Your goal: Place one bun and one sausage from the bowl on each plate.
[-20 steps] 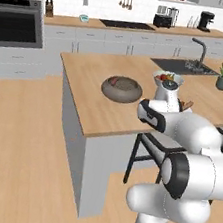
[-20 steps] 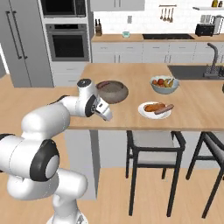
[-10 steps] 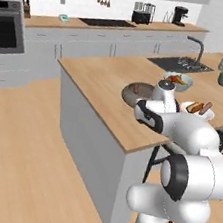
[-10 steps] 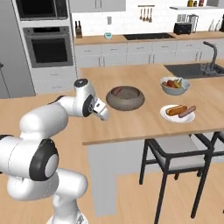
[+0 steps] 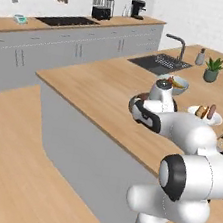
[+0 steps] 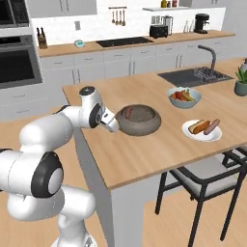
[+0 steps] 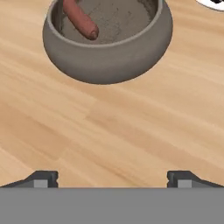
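From my seat, the white robot arm (image 5: 181, 129) fills the lower right of the frame, reaching over the long wooden island counter (image 5: 101, 89). A sliver of the dark grey-brown round bowl (image 5: 133, 102) peeks out left of the arm. Right of it sits a white plate with a bun and sausage (image 5: 205, 114), and above that a pale blue-grey fruit bowl (image 5: 174, 83). Upper right there's a small potted green plant (image 5: 213, 69).

Base cams look fwd/down from behind arm, L & R, sharing island counter (image 6: 159, 149); hand cam close above bowl (image 7: 107, 41).
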Controlling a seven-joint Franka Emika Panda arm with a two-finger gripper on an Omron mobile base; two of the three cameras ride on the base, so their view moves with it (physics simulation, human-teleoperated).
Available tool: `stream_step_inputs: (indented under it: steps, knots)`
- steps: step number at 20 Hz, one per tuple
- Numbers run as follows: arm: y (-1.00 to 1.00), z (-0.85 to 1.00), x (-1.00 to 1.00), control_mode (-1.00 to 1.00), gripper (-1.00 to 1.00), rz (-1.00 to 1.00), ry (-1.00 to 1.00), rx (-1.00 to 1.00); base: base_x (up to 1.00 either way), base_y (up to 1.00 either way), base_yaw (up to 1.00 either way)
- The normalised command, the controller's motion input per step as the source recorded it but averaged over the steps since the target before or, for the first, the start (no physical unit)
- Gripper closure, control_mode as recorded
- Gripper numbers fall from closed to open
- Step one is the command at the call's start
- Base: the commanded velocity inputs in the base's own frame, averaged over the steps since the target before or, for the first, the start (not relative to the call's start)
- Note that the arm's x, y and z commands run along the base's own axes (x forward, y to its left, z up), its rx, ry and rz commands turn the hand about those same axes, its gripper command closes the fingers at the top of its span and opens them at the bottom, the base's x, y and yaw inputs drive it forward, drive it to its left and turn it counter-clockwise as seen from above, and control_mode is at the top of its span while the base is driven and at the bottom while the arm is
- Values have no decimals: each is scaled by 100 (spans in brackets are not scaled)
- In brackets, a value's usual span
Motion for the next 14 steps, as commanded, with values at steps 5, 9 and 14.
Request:
stream_step_inputs:
  steps: [5, 9, 14]
  knots:
    - [0, 0, 0, 100, -100, 0, 0, 0, 66, -39, -27]
    - [0, 0, 0, 100, -100, 0, 0, 0, 22, -1, -16]
    - [0, 0, 0, 100, -100, 0, 0, 0, -8, 91, -9]
